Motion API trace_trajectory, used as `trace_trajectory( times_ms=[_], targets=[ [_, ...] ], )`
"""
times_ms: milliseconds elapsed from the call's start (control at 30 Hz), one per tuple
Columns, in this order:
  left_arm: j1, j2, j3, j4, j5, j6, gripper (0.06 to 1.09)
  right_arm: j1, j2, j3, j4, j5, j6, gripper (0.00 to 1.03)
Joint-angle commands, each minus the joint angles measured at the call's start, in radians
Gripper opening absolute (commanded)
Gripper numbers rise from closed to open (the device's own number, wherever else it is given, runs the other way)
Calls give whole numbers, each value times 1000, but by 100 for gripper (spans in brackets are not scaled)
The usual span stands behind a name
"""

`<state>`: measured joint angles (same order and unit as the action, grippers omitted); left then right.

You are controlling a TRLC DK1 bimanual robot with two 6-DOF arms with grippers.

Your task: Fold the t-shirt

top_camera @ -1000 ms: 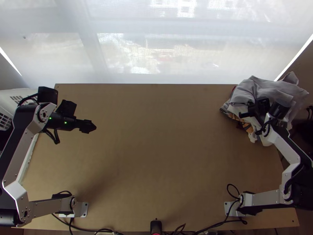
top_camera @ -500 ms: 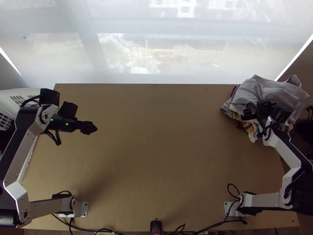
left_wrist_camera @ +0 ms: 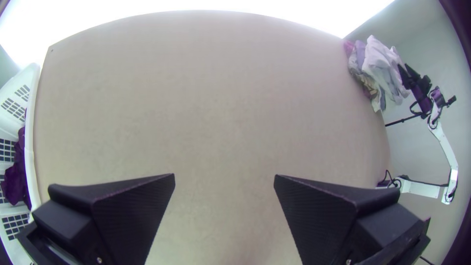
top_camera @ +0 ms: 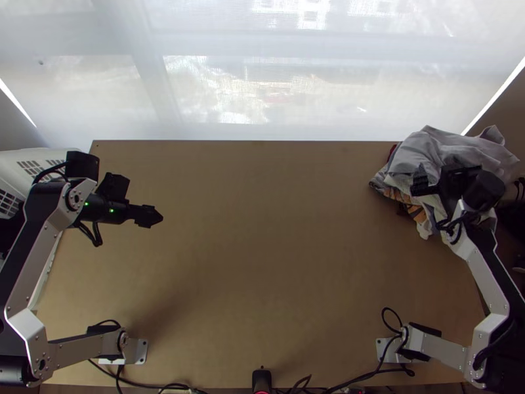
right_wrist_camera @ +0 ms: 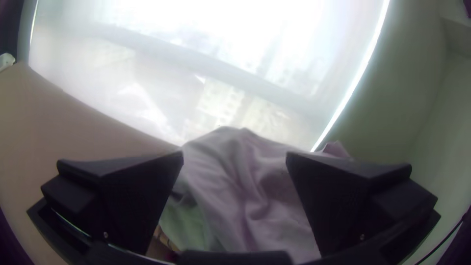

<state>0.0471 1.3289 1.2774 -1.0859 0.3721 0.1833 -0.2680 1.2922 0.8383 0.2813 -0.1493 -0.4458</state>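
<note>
My left gripper (top_camera: 148,216) hangs over the table's left part in the top view; in the left wrist view the same gripper (left_wrist_camera: 224,179) is open over bare wood. At the table's right edge lies a bunched pile of clothes (top_camera: 426,148), mostly pale grey cloth. Over the pile's near side is my right gripper (top_camera: 438,182). Seen from its wrist, the right gripper (right_wrist_camera: 234,159) has its fingers wide apart, with pale cloth (right_wrist_camera: 230,181) beyond and between them. Which piece is the t-shirt I cannot tell.
Along the left table edge stands a white basket (left_wrist_camera: 30,147) with dark purple cloth (left_wrist_camera: 17,172) in it. The wooden table (top_camera: 262,249) stretches between the arms. A bright window (top_camera: 262,72) lies behind its far edge.
My right gripper has turned and shifted a little to the right over the pile, its forearm swinging outward. The left arm has barely moved.
</note>
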Motion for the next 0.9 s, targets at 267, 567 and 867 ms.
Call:
trace_trajectory(
  times_ms=[267, 567, 867],
  targets=[
    [7, -69, -72, -32, -9, -10, 104, -10, 414, 357, 76, 19, 64, 98],
    [42, -128, -82, -112, -42, -5, 104, -96, 788, 410, 102, 19, 90, 98],
    [39, -145, -85, -155, -78, -22, 104, -137, 920, 344, 187, 19, 88, 98]
  ],
)
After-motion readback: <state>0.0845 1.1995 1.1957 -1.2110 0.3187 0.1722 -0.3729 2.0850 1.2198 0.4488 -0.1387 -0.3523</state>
